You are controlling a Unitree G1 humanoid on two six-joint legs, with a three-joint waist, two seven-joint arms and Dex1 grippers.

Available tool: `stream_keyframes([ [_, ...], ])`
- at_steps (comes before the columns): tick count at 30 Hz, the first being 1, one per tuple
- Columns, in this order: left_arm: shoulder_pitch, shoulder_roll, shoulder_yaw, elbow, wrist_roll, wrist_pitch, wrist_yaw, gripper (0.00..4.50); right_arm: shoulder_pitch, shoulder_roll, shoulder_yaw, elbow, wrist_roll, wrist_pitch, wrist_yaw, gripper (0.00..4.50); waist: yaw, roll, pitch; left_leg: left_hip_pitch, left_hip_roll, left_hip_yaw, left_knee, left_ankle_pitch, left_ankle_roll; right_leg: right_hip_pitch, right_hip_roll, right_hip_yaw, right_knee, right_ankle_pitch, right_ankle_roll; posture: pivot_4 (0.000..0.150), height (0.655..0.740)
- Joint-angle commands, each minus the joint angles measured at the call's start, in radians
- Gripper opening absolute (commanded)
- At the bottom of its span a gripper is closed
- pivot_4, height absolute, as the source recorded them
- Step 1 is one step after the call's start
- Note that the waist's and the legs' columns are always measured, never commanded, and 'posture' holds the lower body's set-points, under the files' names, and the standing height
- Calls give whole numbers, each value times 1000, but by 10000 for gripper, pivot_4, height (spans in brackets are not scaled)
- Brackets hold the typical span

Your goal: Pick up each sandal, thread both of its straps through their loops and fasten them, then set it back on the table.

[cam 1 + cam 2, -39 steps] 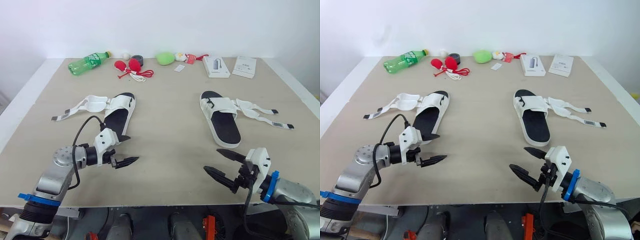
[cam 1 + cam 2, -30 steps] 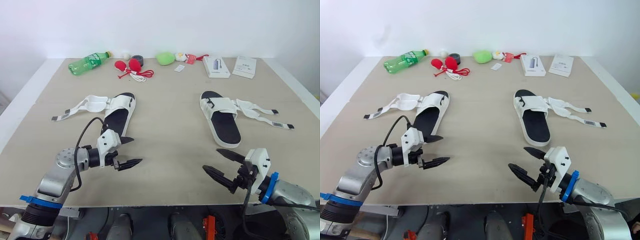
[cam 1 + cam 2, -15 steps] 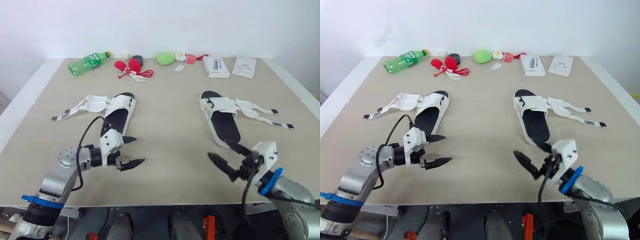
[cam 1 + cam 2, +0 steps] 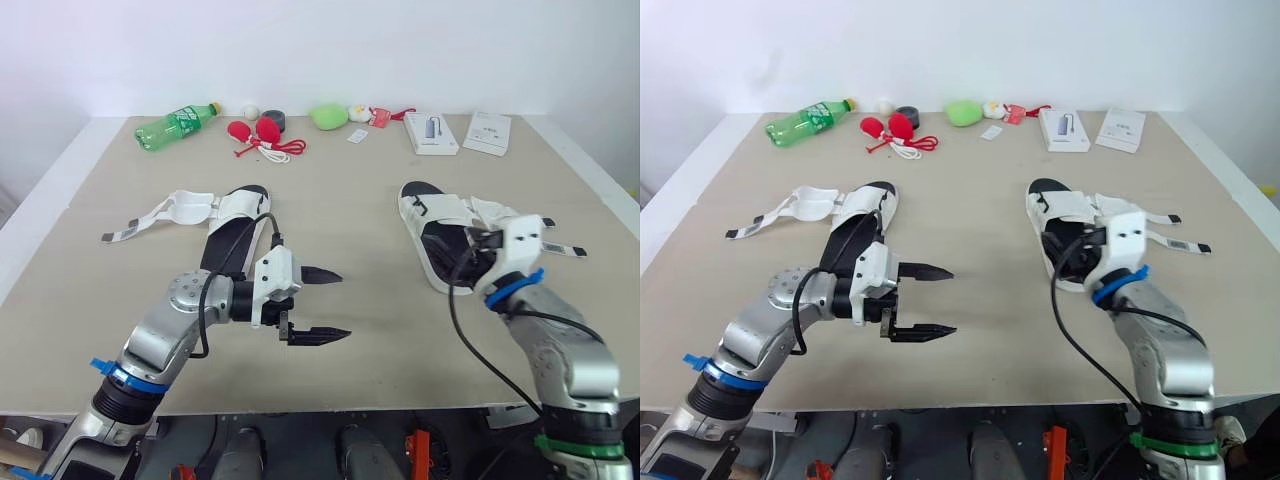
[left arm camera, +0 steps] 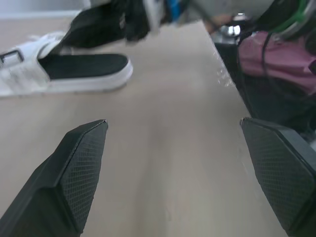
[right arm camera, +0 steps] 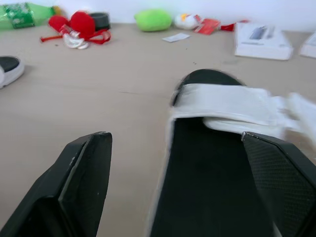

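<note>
The left arm reaches in from the near-left edge, forearm low over the middle of the table (image 4: 360, 190). The left gripper (image 4: 332, 303) points across toward the right sandal (image 4: 430, 213), its two fingers spread wide and holding nothing. The right arm bends up from the near-right corner, its wrist over the heel half of that sandal. The right gripper (image 6: 175, 134) looks along the black footbed toward the white band, fingers wide apart and empty; whether they touch the sole cannot be told. The right sandal lies flat right of centre, its straps (image 4: 563, 249) loose on the table toward the right edge. The left sandal (image 4: 232, 225) lies left of centre, straps (image 4: 165, 213) trailing left, unfastened. The table is pale tan. Along its far edge sit a bottle (image 4: 178, 124), small red and green items and two boxes (image 4: 432, 132), before a white wall (image 4: 400, 50).
</note>
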Motion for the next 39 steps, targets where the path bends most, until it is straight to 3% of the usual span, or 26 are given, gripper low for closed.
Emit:
stream_keyframes([
  [1,-19,-18,-10,3,9,-16,0,44145,-64,12,18,51,-50,-1,-32,45000,1,0,0,0,0,0,0,0,0,0,0,0,0,0,0,1500,7400],
  [30,33,-65,43,-36,1,60,164,44145,-306,76,92,457,-204,-150,58,45000,0,0,0,-1,0,0,0,0,0,0,1,2,0,3,4,1500,7400],
  [31,33,-63,41,-33,5,58,165,45000,-312,80,90,475,-208,-161,58,39892,0,0,0,0,0,0,0,0,0,0,1,2,0,3,4,1500,7400],
  [32,32,-63,40,-31,7,57,165,45000,-316,83,89,488,-212,-170,58,37639,0,0,0,0,0,0,0,0,0,0,2,1,0,3,4,1500,7400],
  [33,32,-63,39,-30,9,56,166,45000,-319,85,88,498,-216,-179,58,31446,0,0,0,0,0,0,0,0,0,0,2,2,0,3,4,1500,7400],
  [34,31,-63,39,-30,10,56,167,45000,-323,90,85,511,-219,-189,54,28885,0,0,0,0,0,0,0,0,0,0,2,2,0,3,4,1500,7400],
  [36,30,-64,37,-30,13,54,168,45000,-329,96,84,533,-225,-207,53,19329,0,0,0,0,0,0,0,0,0,0,2,2,0,3,4,1500,7400],
  [37,30,-64,36,-30,14,53,168,45000,-331,97,85,542,-229,-215,54,12369,0,0,0,0,0,0,0,0,0,0,2,2,0,3,4,1500,7400],
  [38,30,-65,35,-30,15,52,168,45000,-331,98,86,548,-231,-221,55,11372,0,0,0,0,0,0,0,0,0,0,2,2,0,3,4,1500,7400],
  [39,31,-66,34,-31,15,52,168,45000,-332,98,87,554,-234,-226,58,5514,0,0,0,0,0,0,0,0,0,0,2,2,0,3,4,1500,7400],
])
